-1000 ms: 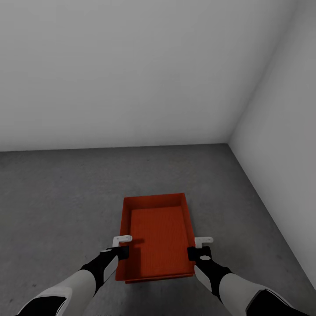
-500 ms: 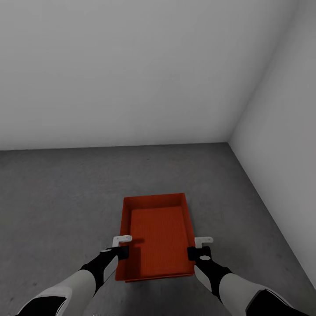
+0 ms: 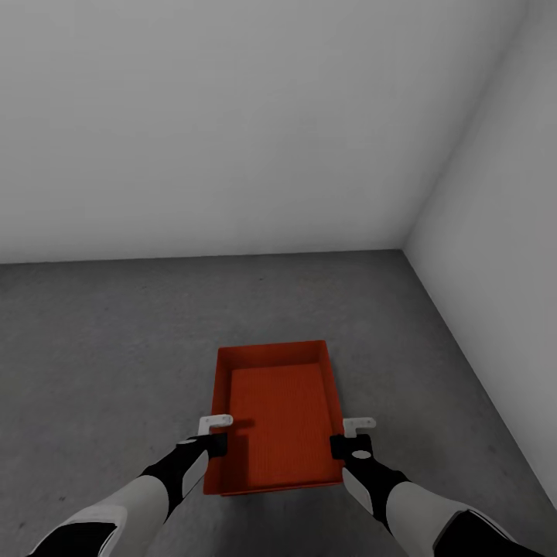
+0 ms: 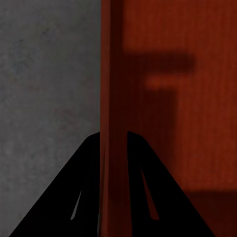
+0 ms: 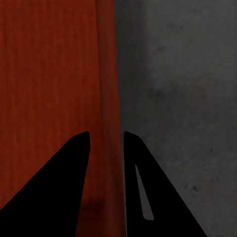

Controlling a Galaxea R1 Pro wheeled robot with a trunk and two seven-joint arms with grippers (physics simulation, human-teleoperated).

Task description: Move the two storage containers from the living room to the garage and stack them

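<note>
An orange-red storage container (image 3: 278,418) hangs low over the dark grey concrete floor (image 3: 108,348) of the garage, long side pointing away from me. My left gripper (image 3: 220,438) is shut on its left wall and my right gripper (image 3: 343,439) on its right wall. In the left wrist view the gripper (image 4: 114,134) straddles the ribbed wall (image 4: 112,74), one finger on each side. The right wrist view shows the same grip (image 5: 106,133) on the other wall (image 5: 106,64). A second orange edge shows just under the near end (image 3: 271,489); I cannot tell whether it belongs to another container.
A plain white wall (image 3: 232,124) stands ahead and another (image 3: 503,255) closes the right side; they meet in a corner at the far right. Bare concrete spreads to the left and ahead of the container.
</note>
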